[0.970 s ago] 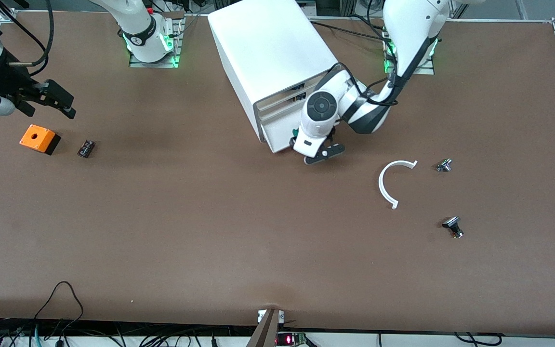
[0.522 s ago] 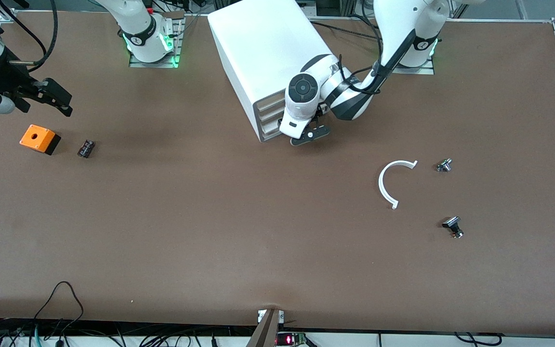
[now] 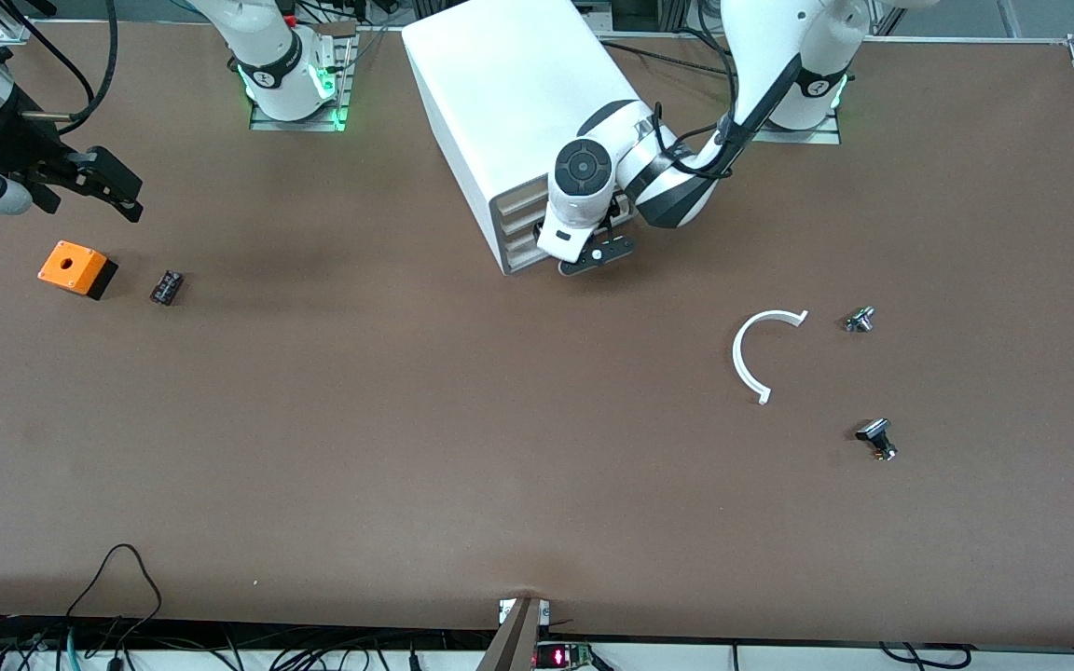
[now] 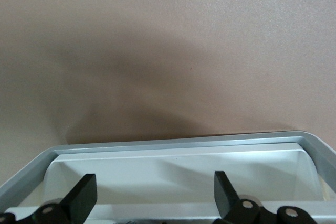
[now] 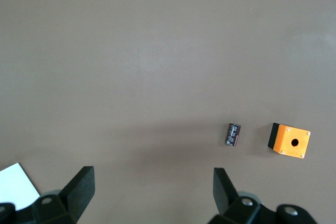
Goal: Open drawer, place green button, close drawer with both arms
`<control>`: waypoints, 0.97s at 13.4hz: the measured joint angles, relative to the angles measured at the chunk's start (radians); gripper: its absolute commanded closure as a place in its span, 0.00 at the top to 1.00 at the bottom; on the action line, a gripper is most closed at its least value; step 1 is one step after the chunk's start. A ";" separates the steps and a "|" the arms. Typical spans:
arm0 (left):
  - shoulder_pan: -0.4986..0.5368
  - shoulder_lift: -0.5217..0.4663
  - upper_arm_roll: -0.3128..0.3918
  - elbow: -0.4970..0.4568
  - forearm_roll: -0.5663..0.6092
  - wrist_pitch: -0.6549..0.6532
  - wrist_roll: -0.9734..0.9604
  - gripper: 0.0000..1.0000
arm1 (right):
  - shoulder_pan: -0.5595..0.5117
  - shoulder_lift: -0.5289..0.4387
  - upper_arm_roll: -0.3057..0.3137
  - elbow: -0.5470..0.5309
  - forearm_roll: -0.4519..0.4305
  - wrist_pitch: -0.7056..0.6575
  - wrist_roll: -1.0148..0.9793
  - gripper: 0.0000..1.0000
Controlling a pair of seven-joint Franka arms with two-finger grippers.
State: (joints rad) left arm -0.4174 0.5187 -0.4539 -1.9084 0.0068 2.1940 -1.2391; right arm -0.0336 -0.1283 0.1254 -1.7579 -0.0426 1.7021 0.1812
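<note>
You have the drawer [image 3: 530, 250] at the foot of the white cabinet [image 3: 509, 102], its cream front flush with the three fronts above it, so it reads as pushed in. The cabinet stands near the middle of the table, close to the arms' bases. You cannot see the button anywhere in these views.

Your left gripper [image 3: 590, 253] sits right at the cabinet's front, down at the lowest drawer's level; from the left wrist view its fingers [image 4: 84, 195] stand wide apart, nothing between them, with the cabinet's grey front frame [image 4: 184, 144] just under them.

Your right gripper [image 3: 89, 182] hangs in the air at the right arm's end of the table, over bare tabletop beside the orange box [image 3: 76, 268] and the small black part [image 3: 166, 287]; its fingers [image 5: 79, 187] are spread wide and empty.

Toward the left arm's end lie a white curved piece [image 3: 791, 318], a silver small part [image 3: 860, 320] beside it, and a black-capped small part [image 3: 876, 438] nearer the front camera
</note>
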 measured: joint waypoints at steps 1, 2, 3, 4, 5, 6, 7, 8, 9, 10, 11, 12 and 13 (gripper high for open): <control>0.000 0.000 0.000 0.000 0.000 0.000 0.000 0.98 | -0.001 0.003 0.000 0.004 0.002 0.001 0.000 1.00; 0.001 0.000 0.000 0.000 0.000 0.000 0.000 0.98 | -0.003 0.011 0.000 0.015 0.003 0.002 0.000 1.00; 0.002 0.000 -0.001 0.000 0.000 0.000 0.000 0.98 | -0.004 0.025 0.000 0.036 0.007 0.001 0.000 1.00; 0.006 -0.002 -0.004 0.000 -0.002 -0.002 0.000 0.98 | -0.004 0.044 0.000 0.063 0.016 -0.003 0.000 1.00; 0.013 -0.006 -0.007 0.003 -0.005 -0.013 0.002 0.98 | -0.004 0.066 0.000 0.097 0.026 -0.015 0.000 1.00; 0.023 -0.019 -0.009 0.008 -0.005 -0.036 0.011 0.98 | -0.004 0.091 0.000 0.135 0.029 -0.036 0.000 1.00; 0.039 -0.038 -0.009 0.020 -0.005 -0.073 0.034 0.98 | -0.004 0.115 0.001 0.169 0.029 -0.055 0.000 1.00; 0.066 -0.062 -0.009 0.040 -0.005 -0.131 0.076 0.98 | -0.005 0.135 0.001 0.195 0.029 -0.067 0.000 1.00; 0.101 -0.086 -0.008 0.069 -0.005 -0.199 0.125 0.98 | -0.005 0.148 0.001 0.209 0.029 -0.073 0.000 1.00; 0.139 -0.107 -0.007 0.105 -0.005 -0.268 0.176 0.98 | -0.005 0.155 0.001 0.216 0.029 -0.079 0.000 1.00; 0.178 -0.121 -0.007 0.149 -0.005 -0.338 0.228 0.98 | -0.005 0.158 0.001 0.217 0.029 -0.091 0.000 1.00; 0.217 -0.130 -0.006 0.196 -0.005 -0.407 0.282 0.98 | -0.005 0.159 0.001 0.217 0.029 -0.114 0.000 1.00; 0.254 -0.134 -0.005 0.244 -0.005 -0.475 0.344 0.98 | -0.005 0.158 0.002 0.217 0.029 -0.131 0.000 1.00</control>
State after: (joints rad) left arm -0.1635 0.3845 -0.4593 -1.6643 0.0021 1.7191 -0.8956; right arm -0.0390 0.0301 0.1270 -1.5408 -0.0140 1.5710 0.1813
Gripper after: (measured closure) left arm 0.018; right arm 0.000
